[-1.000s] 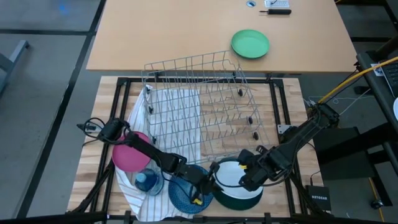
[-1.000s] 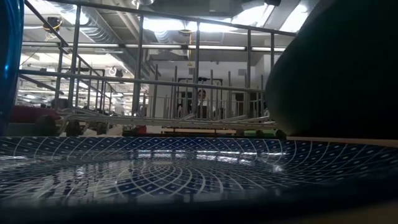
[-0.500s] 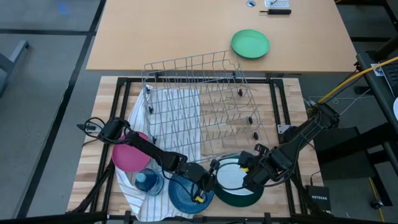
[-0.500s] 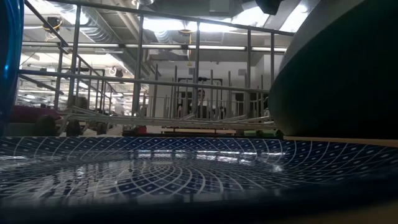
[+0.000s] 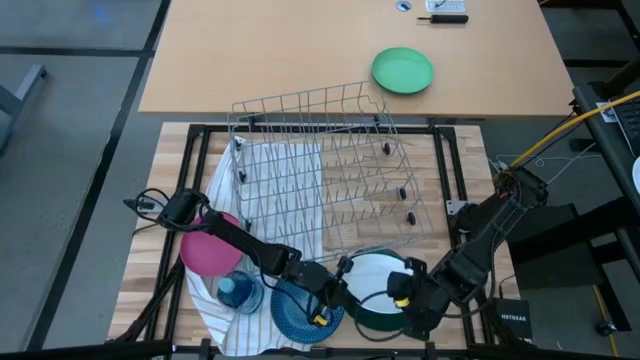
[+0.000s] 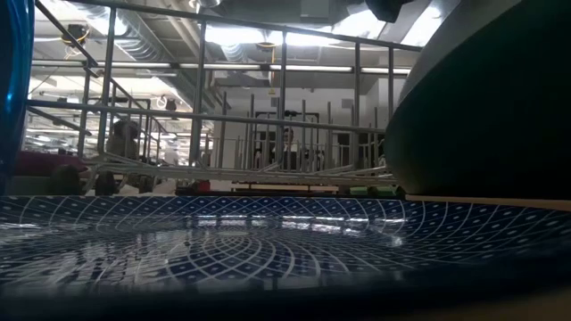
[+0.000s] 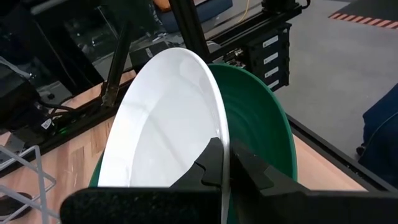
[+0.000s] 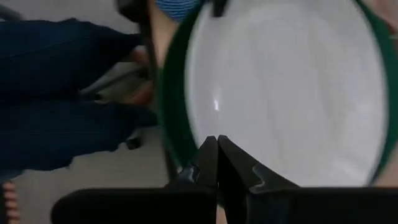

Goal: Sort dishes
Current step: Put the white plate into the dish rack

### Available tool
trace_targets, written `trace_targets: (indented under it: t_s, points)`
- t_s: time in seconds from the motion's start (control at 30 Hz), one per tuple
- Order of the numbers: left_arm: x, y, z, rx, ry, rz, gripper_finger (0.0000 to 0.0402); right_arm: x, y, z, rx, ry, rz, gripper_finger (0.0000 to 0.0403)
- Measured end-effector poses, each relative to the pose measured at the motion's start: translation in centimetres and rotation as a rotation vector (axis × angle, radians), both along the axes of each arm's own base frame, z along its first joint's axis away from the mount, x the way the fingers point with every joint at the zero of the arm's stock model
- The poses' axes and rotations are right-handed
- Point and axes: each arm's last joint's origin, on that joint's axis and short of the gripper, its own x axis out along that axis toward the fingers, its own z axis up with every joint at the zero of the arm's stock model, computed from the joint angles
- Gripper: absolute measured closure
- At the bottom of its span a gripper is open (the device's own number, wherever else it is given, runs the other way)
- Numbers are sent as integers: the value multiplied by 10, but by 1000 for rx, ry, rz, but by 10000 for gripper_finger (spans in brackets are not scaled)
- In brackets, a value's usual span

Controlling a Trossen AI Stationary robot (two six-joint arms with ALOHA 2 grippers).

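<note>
Over the last second, right arm swung from about 4 o'clock of the white round plate in front of a dark green dish down to its 5 o'clock edge, at the near rim of the wooden tabletop (image 5: 170,190); plate itself tilted up a little, white face showing larger than before. Right gripper (image 5: 408,296) shut but empty by the plate's near rim, white face and green dish behind the fingers in the right wrist view. Left gripper (image 5: 335,285) closed on the rim at the plate's 9 o'clock, just beside the speckled blue round plate (image 5: 300,315). Probably a two-arm lift or handover under way, bound for the wire dish rack (image 5: 320,165) at 12 o'clock. Magenta round plate (image 5: 205,250) untouched at 9 o'clock.
</note>
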Motion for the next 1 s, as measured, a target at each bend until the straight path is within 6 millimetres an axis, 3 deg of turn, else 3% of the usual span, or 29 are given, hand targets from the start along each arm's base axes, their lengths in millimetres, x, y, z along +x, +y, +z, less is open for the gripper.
trace_targets:
  t_s: [0.47,0.77,1.0]
  points:
    - [0,0,0,3,-1,0,401,7,9,7,145,-48,33,389]
    - [0,0,0,13,-4,-4,401,7,8,5,127,-46,40,286]
    - [0,0,0,13,-5,-4,401,11,12,-10,48,-3,44,232]
